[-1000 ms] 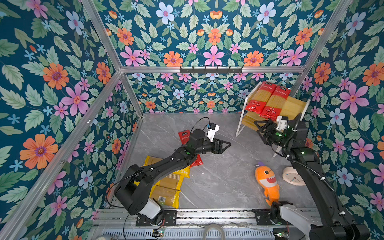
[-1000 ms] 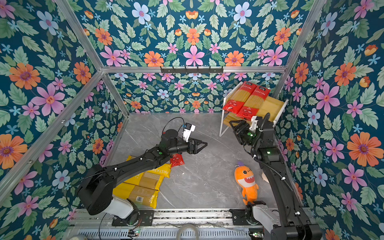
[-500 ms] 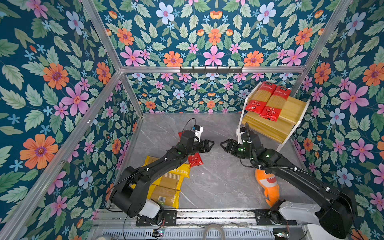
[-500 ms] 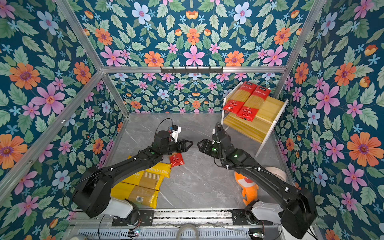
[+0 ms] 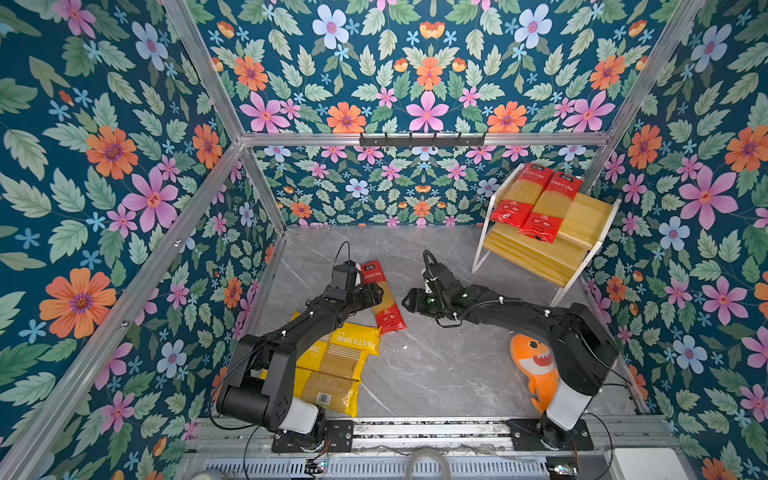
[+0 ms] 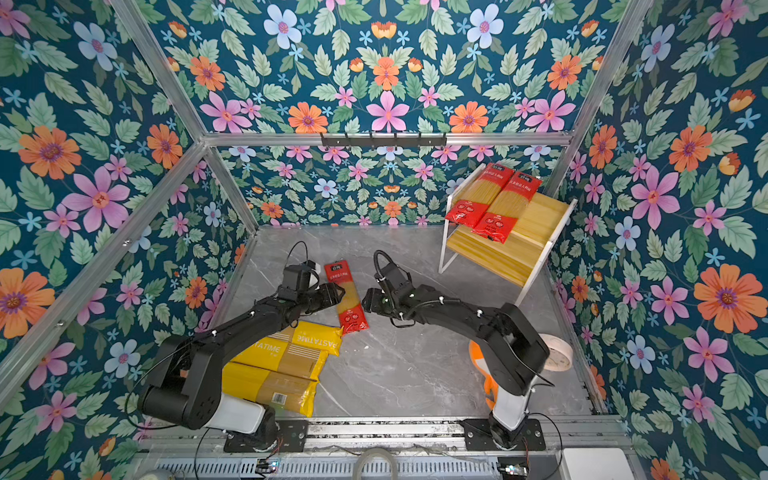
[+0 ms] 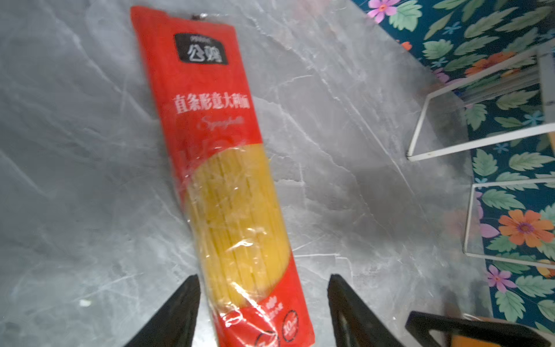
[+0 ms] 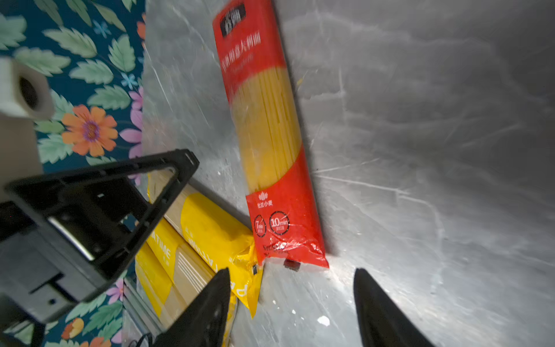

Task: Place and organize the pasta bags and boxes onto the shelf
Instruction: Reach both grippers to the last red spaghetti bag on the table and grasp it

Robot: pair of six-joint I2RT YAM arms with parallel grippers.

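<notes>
One red pasta bag [image 5: 383, 296] [image 6: 347, 297] with a clear middle lies on the grey floor. My left gripper [image 5: 374, 294] [image 7: 264, 278] is open and low over it, the bag [image 7: 228, 192] passing between its fingers. My right gripper [image 5: 409, 301] [image 8: 291, 272] is open just to the right of the bag's near end [image 8: 286, 237], holding nothing. Three yellow PASTATIME packs [image 5: 338, 353] [image 6: 291, 353] lie under the left arm. The shelf [image 5: 536, 253] [image 6: 505, 253] stands at the back right with two red bags [image 5: 536, 199] side by side on its upper tier.
An orange plush shark [image 5: 534, 365] lies by the right arm's base, and a white tape roll [image 6: 559, 353] sits near the right wall. A black hook rail [image 5: 422, 139] hangs on the back wall. The shelf's white frame legs [image 7: 420, 135] show beyond the bag.
My right arm has swung from the shelf down to the floor's middle, beside the red bag. My left gripper has drawn back left and now sits over the bag.
</notes>
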